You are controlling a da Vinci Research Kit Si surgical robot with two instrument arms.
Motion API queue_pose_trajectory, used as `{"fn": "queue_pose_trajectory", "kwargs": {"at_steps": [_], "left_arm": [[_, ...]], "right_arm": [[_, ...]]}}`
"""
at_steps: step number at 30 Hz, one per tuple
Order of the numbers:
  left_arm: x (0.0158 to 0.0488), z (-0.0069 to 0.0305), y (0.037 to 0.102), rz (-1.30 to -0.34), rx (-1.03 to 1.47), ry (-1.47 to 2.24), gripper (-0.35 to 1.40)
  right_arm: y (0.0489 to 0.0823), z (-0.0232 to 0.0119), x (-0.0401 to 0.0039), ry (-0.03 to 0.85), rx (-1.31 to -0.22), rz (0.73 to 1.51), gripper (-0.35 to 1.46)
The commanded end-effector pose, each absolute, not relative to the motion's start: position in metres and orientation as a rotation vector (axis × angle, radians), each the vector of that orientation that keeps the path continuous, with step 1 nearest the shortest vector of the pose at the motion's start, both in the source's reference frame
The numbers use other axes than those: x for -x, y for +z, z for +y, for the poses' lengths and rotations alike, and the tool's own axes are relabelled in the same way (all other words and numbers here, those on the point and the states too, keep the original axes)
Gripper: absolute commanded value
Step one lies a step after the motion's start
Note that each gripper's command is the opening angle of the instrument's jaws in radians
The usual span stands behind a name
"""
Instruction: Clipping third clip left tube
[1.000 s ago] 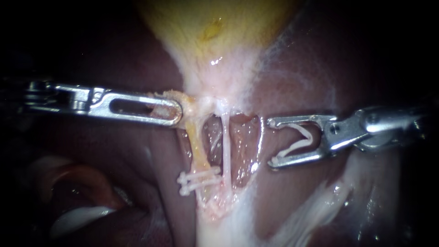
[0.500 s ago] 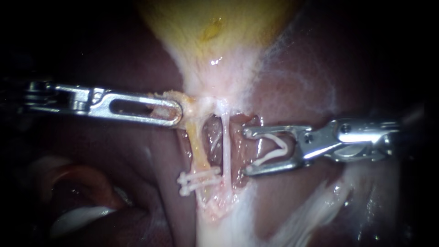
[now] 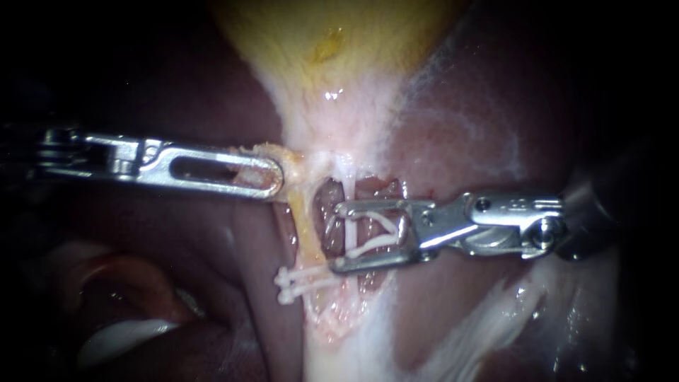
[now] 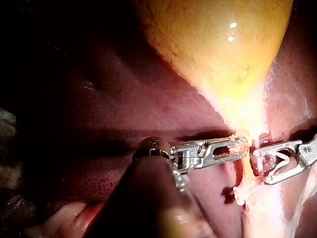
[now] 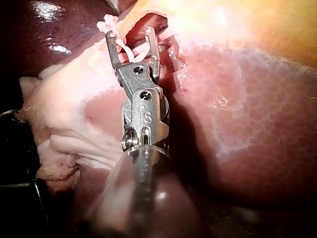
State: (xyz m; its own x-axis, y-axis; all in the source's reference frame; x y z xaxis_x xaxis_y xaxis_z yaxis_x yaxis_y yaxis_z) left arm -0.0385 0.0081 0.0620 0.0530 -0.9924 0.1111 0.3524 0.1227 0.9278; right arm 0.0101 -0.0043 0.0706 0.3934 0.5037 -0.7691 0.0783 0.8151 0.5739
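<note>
Now, right end effector holding clip astride tube, left end effector gripping tissue

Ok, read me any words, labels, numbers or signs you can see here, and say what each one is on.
No text reads clearly in any view.
Right instrument: one small engraved mark on its metal body, too small to read.
Left instrument, gallbladder, liver, loaded clip: none.
</note>
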Motion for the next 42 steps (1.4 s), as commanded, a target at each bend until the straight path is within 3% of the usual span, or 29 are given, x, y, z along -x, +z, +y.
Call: {"fn": "queue_pose_trajectory", "kwargs": {"at_steps": [1,16,42], "left_arm": [[0.0385,0.008,0.062,-0.971,-0.871,-1.25,-0.35],[0.0386,0.0078,0.0616,-0.974,-0.872,-1.25,-0.35],[0.0386,0.0079,0.0617,-0.975,-0.872,-1.25,-0.35]], "right_arm": [[0.0707,-0.0043,-0.0103,0.29,-0.589,1.15,0.45],[0.0719,-0.0048,-0.0132,0.296,-0.646,1.155,0.44],[0.0728,-0.0037,-0.0167,0.376,-0.787,1.265,0.44]]}}
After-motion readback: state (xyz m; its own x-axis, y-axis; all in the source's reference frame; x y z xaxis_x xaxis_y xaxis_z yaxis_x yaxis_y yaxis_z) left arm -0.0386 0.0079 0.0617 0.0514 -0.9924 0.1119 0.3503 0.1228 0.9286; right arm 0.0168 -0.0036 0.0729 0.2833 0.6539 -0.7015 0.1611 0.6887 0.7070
